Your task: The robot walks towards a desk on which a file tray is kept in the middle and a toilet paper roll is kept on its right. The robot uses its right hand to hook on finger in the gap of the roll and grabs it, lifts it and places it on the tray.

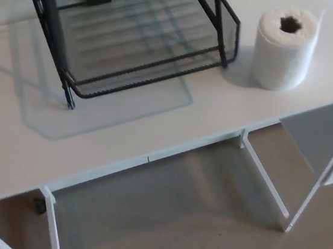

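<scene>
Neither hand shows in the frame, so their state cannot be told. At the right of the frame the toilet paper roll [285, 48] stands upright on the desk [125, 135], core hole facing up, just beside the black file tray [148, 78]. Best approach: bring the right finger straight down into that hole.

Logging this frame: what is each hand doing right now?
Left hand: not in view.
Right hand: not in view; the toilet paper roll stands untouched.
</scene>
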`<state>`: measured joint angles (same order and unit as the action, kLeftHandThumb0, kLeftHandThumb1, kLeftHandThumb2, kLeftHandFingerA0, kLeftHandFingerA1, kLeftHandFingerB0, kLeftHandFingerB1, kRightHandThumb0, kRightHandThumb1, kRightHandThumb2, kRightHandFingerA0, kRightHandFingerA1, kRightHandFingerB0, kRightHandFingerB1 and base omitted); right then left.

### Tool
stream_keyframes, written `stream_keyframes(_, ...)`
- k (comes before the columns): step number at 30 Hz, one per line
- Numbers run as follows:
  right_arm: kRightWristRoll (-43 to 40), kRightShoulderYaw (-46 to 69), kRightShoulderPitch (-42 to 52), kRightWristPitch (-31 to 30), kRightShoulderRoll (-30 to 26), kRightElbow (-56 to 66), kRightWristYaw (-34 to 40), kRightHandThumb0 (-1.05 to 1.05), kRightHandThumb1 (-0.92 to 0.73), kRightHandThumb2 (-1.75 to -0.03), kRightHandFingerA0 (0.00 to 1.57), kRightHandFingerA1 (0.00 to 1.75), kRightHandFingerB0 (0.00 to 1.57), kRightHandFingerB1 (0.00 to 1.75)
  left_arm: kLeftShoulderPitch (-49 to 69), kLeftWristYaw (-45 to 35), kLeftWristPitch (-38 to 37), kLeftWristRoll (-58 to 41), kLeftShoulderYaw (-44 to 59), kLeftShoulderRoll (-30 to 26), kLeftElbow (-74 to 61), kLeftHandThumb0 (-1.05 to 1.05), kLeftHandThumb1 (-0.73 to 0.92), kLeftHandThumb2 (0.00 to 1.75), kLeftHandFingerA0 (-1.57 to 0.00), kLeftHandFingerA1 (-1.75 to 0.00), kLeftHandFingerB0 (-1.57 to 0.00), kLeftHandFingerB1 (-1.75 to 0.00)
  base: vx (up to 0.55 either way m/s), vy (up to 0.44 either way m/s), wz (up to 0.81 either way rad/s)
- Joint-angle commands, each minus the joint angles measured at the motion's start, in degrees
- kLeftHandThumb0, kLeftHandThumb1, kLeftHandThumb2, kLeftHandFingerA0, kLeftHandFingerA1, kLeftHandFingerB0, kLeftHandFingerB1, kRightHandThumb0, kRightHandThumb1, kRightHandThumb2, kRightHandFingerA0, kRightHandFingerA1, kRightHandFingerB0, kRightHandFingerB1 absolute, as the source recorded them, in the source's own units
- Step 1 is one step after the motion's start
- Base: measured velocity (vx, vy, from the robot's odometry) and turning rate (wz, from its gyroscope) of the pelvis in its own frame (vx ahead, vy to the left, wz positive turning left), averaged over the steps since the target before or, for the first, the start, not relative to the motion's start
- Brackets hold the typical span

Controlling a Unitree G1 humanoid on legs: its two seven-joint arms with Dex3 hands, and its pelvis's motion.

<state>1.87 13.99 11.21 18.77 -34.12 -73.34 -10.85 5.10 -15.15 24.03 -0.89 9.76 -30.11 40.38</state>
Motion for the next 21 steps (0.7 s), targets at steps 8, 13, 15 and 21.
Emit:
stream_keyframes(8,0.2,-1.4,0.8,0.3,-0.8,1.3,2.4,-0.38,-0.41,-1.02,0.00,0.47,0.00,0.48,-1.9,-0.6,-1.8,0.3,-0.3,-1.0,3.6,-0.78,0.91,0.72,-0.31,-0.79,-0.22,-0.47,0.14,-0.117,0.12)
stream_keyframes(13,0.9,-1.9,0.3,0.8,-1.3,0.4,2.2,-0.82,-0.82,-0.65,0.22,0.29,0.09,0.27,-2.0,-0.6,-1.6,-0.5,0.7,-0.5,3.9,-0.75,0.92,0.72,-0.20,-0.54,-0.16,-0.45,0.17,-0.247,0.08)
stream_keyframes(15,0.1,-1.6,0.4,1.1,-1.4,0.4,0.5,-0.82,-0.64,-1.02,0.09,0.42,0.00,0.28,-1.4,-0.5,-2.4,0.0,0.3,-0.6,3.1,-0.74,0.92,0.74,-0.22,-0.56,-0.20,-0.46,0.13,-0.053,-0.05)
stream_keyframes(21,1.0,-3.0,-0.5,-1.2,-1.7,0.2,1.1,-0.86,-0.67,-1.00,0.13,0.41,0.04,0.30,-0.9,-0.8,0.5,-0.6,0.9,-0.8,1.0,-0.76,0.92,0.72,-0.47,-1.16,-0.20,-0.54,0.10,0.058,-0.09)
